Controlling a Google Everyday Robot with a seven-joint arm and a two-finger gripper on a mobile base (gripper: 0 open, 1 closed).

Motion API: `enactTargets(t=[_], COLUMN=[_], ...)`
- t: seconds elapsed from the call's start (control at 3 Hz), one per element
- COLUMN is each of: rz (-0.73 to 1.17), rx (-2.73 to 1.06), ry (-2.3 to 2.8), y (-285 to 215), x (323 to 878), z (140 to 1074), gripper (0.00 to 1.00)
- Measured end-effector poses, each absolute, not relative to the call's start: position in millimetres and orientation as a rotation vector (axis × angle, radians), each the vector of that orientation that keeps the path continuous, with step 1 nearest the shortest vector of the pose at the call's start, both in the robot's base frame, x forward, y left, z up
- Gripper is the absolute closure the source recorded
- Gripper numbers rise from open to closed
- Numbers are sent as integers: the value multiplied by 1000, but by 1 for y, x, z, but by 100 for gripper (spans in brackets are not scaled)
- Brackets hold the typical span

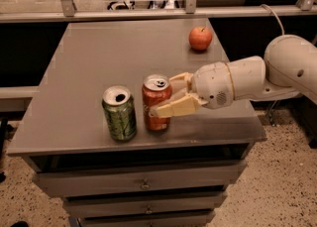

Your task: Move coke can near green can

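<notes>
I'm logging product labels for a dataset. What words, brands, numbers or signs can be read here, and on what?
Red aluminium soda can, being released by the robot's hand near the table's front edge: white marks, too blurred to read.
Green aluminium soda can: mottled pattern, no readable text.
Round red apple, grey table, drawers: no text.

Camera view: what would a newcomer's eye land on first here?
The white arm reaching in from the right, its gripper opening to release the upright coke can near the front edge of the table. Just left of it, apart, stands an open green can. A red apple sits alone toward the table's far right.
</notes>
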State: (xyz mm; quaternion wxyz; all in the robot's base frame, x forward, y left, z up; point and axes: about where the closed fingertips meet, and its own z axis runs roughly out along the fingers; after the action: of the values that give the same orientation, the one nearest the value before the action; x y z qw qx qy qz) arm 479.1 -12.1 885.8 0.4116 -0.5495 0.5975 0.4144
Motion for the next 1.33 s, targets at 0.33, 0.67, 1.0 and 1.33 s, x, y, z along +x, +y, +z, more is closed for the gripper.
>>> enactTargets(t=[0.33,0.67,1.0,1.33], rz=[1059,1075,1082,1082], rx=[-1399,-1401,-1402,-1401], ry=[1463,1448,1445,1447], y=[2,8,10,9], x=[474,470,467,466], z=[891,890,888,887], gripper=[35,12,0,0])
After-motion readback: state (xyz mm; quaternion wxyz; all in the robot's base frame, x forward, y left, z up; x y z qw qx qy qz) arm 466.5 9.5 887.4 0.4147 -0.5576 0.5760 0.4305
